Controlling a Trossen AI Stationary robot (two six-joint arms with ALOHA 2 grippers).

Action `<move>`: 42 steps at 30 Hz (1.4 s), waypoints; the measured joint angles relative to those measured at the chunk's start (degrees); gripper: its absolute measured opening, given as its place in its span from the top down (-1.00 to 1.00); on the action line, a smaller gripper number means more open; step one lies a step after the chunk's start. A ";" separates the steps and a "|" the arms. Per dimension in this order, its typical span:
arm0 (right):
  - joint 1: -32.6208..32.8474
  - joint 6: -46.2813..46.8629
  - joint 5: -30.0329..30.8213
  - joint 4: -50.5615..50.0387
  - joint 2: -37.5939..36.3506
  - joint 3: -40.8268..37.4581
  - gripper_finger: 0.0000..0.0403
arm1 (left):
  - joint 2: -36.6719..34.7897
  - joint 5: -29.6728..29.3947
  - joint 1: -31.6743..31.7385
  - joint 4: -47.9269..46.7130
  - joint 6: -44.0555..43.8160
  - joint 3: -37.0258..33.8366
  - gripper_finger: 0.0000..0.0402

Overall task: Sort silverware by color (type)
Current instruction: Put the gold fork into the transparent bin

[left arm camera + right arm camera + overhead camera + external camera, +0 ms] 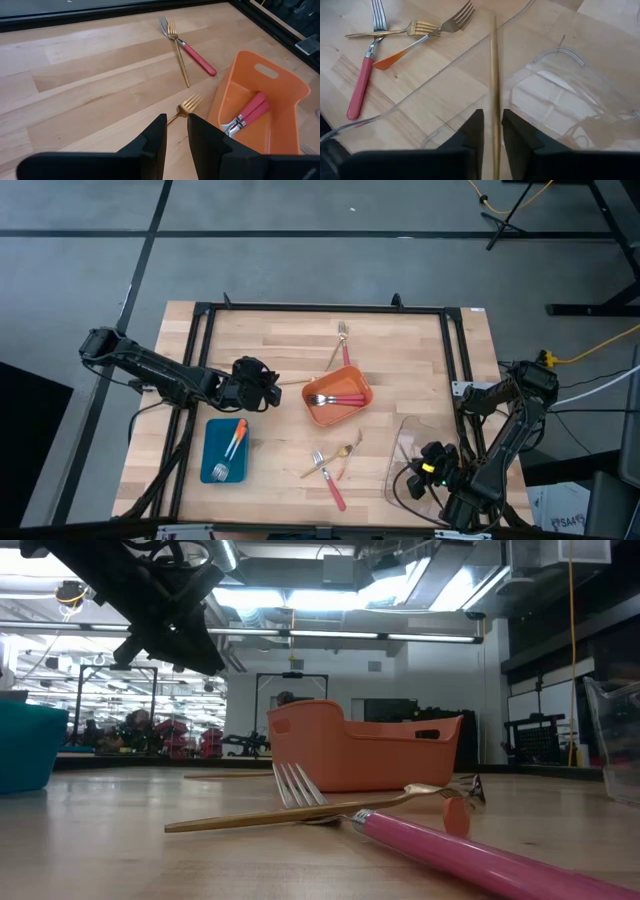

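My right gripper (493, 130) is opening to let go of a gold fork (494, 70) above the clear tray (405, 442). My left gripper (177, 132) is part open and empty. It hovers by the orange tray (338, 402) above a gold fork (189, 104) that lies flat on the table. Pink-handled forks (248, 112) lie in the orange tray. Orange-handled forks (236, 440) lie in the blue tray (212, 452). A pink-handled fork (360, 85), a gold one (385, 33) and an orange-handled one (405, 52) lie crossed near the table's near edge. Another pink fork (197, 56) and a gold one (181, 60) lie near the far edge. My right gripper is letting go of the gold fork's thin shaft (494, 107) between its two fingers. The fork lies along the fingers and sticks out past their tips, lifted clear over the clear tray. Which end is in the hold is hidden by the fingers.
The black frame rail (320, 308) runs round the tabletop. In the low view the orange tray (360, 750) stands mid-table, with the pink handle (470, 852) and gold fork (300, 812) close in front. Bare wood lies between the blue tray and the near forks.
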 joint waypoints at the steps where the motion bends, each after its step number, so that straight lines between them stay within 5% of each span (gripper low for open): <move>1: 0.00 -0.05 0.00 -0.01 0.00 0.00 0.64 | 0.01 0.01 0.00 -0.01 0.00 0.01 0.65; 27: 0.00 -3.76 -1.03 -3.63 -4.51 0.06 0.52 | 0.00 0.00 0.04 0.18 0.73 0.00 0.65; 37: 0.00 -6.32 -1.01 -13.19 -12.23 0.09 0.52 | 0.00 0.15 2.43 6.89 18.45 0.00 0.65; 42: 0.00 -6.36 -1.01 -18.02 -15.09 0.09 0.52 | 0.00 6.75 6.02 10.96 32.10 0.02 0.65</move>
